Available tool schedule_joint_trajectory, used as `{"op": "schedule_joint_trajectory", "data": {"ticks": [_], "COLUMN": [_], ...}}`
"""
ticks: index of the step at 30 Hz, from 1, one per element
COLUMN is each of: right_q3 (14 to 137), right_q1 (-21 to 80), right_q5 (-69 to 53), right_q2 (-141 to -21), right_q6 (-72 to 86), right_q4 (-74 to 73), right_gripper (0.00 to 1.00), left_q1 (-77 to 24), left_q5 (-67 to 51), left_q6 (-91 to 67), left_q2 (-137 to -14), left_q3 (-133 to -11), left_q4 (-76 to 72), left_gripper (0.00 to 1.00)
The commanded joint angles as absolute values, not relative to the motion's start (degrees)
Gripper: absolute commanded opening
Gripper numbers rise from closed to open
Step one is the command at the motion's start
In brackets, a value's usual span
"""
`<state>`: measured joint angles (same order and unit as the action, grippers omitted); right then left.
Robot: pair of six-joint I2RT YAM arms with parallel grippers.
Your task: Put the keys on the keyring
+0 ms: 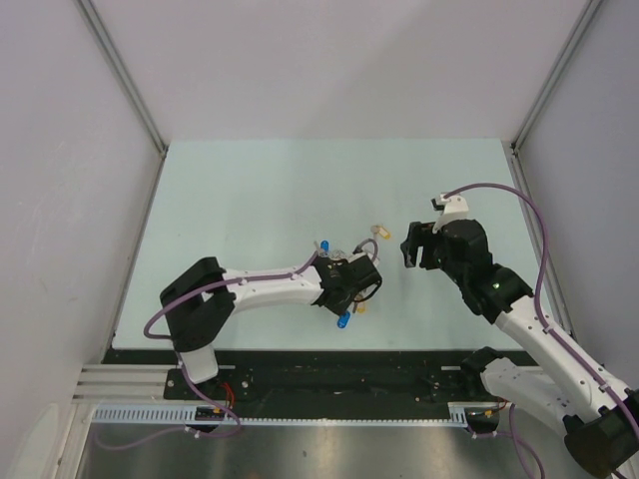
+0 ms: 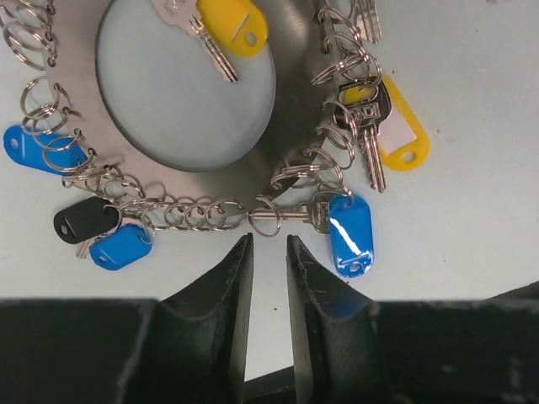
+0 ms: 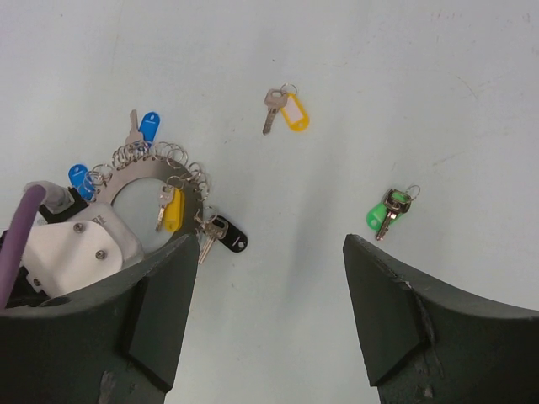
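The keyring [image 2: 292,135] is a flat metal ring plate edged with small split rings that carry grey keys and blue, yellow and black tags. It lies under my left gripper [image 1: 349,282]. In the left wrist view, my left gripper [image 2: 269,241] has its jaws close together with a narrow gap and bare table between them. Its tips stop just short of one split ring [image 2: 268,220] beside a blue tag [image 2: 350,236]. Two loose keys lie apart on the table, a yellow one [image 3: 287,110] and a green one [image 3: 387,211]. My right gripper [image 3: 269,244] hovers open and empty above the green one.
The pale green table [image 1: 250,190] is walled by white panels with metal posts at the back corners. The loose yellow key [image 1: 379,233] lies between the two grippers. A black rail runs along the near edge by the arm bases.
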<state>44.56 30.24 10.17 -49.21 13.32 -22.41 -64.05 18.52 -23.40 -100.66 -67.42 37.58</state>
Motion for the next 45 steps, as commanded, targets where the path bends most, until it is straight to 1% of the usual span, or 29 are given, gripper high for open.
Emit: {"op": "schedule_joint_trajectory", "data": {"ticks": [1, 7, 11, 23, 26, 29, 31, 36, 40, 45], "right_q3": [44.38, 44.12, 44.03, 43.86, 43.86, 43.77, 43.77, 43.86, 43.68, 43.24], "right_q1": [29.88, 29.71, 29.79, 29.71, 29.71, 29.53, 29.62, 29.71, 29.79, 30.15], "right_q5": [10.19, 9.76, 9.14, 8.79, 8.70, 8.26, 7.82, 2.73, -2.45, -9.83], "right_q2": [-48.43, -48.87, -49.22, -49.04, -48.96, -48.69, -48.61, -48.25, -48.25, -48.16], "right_q6": [13.71, 13.71, 13.71, 13.80, 13.88, 13.80, 13.71, 12.75, 11.52, 10.02], "right_q4": [-21.45, -21.27, -21.53, -21.62, -21.71, -21.71, -21.53, -19.78, -17.85, -14.07], "right_gripper": [0.75, 0.74, 0.74, 0.75, 0.74, 0.74, 0.74, 0.75, 0.76, 0.77], "left_q1": [-63.98, -64.07, -64.07, -63.19, -62.49, -61.96, -61.61, -60.39, -58.54, -54.24], "left_q5": [18.19, 18.98, 21.62, 18.55, 16.79, 15.73, 15.82, 15.03, 13.98, 8.63], "left_q6": [-24.87, -24.87, -25.66, -26.02, -25.93, -26.19, -26.10, -25.05, -23.03, -21.18], "left_q2": [-102.65, -104.94, -106.00, -107.58, -107.49, -107.14, -105.83, -100.12, -92.75, -84.65], "left_q3": [-70.49, -70.75, -71.19, -70.40, -69.96, -69.26, -68.47, -66.19, -64.08, -59.77], "left_q4": [38.94, 38.06, 38.58, 37.09, 36.83, 36.74, 36.39, 34.89, 32.79, 26.13], "left_gripper": [0.27, 0.27, 0.26, 0.21, 0.15, 0.05, 0.01, 0.00, 0.00, 0.00]}}
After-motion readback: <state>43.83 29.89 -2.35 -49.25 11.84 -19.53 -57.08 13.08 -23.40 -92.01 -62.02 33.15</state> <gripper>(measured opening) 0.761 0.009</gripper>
